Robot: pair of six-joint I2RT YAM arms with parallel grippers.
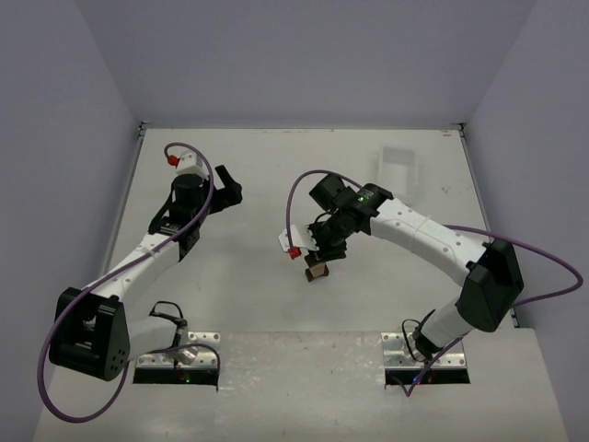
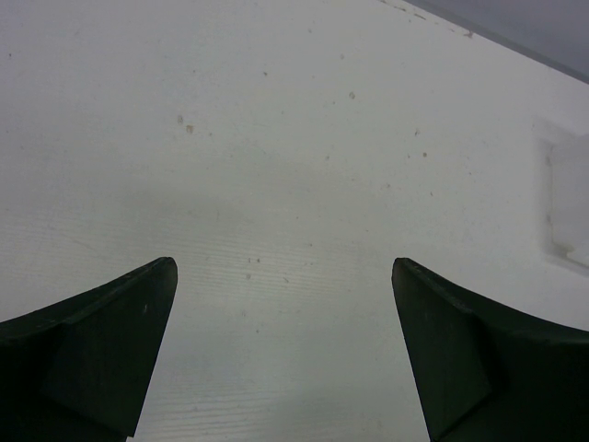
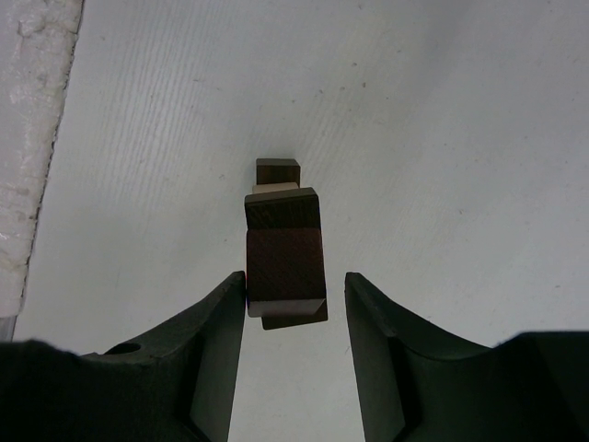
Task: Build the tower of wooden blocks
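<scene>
Robot lab, white table (image 1: 267,175), plain grey walls (image 1: 313,55) (enclosed)

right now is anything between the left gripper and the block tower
No loose thing lies on the table between the left gripper and the wood block tower. But the right gripper straddles the tower, a finger on each side, so that arm blocks a direct reach.

Wood block tower (image 3: 283,249): dark brown + tan blocks stacked upright, table (image 1: 248,295) center.

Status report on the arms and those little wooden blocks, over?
Left gripper wide open over table. Right gripper open, jaws flanking block tower. Tray far off, nothing blocking.
</scene>
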